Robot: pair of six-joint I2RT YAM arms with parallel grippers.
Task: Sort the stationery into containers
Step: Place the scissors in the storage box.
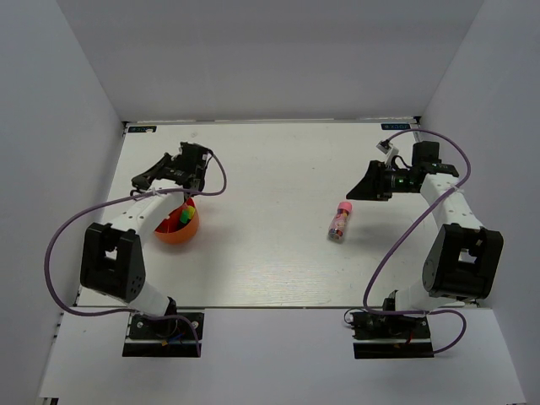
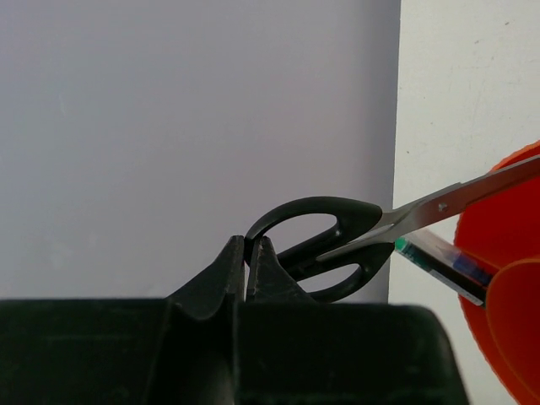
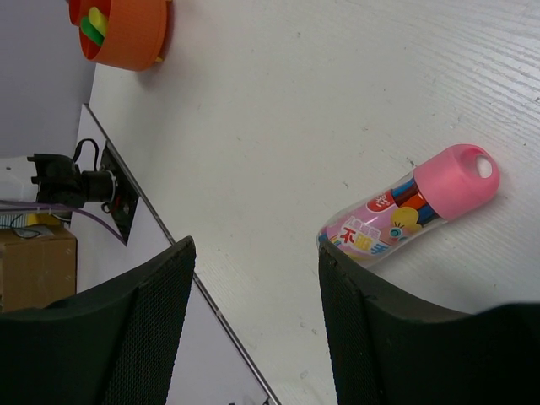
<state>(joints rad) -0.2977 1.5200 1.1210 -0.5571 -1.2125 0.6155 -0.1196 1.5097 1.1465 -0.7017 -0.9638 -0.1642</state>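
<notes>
Orange cup (image 1: pixel 173 237), left bench edge: holds markers (image 1: pixel 187 215).
Scissors (image 2: pixel 337 245): handle clamped in left gripper (image 2: pixel 251 245), blades toward cup, not yet in.
Pink-capped tube (image 1: pixel 340 221): right of centre, unsorted.
Right gripper (image 3: pixel 253 253): agape, nearby.

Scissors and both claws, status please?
Left gripper shut on scissors, blades toward orange cup. Right gripper open near pink-capped tube. Nothing blocking.

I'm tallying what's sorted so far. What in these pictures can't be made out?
Cup contents: top view, left arm covers part, rest too small.
Scissors tips: left wrist view, cut off at the right edge.
Tube base: right wrist view, partly behind the right hand.
</notes>
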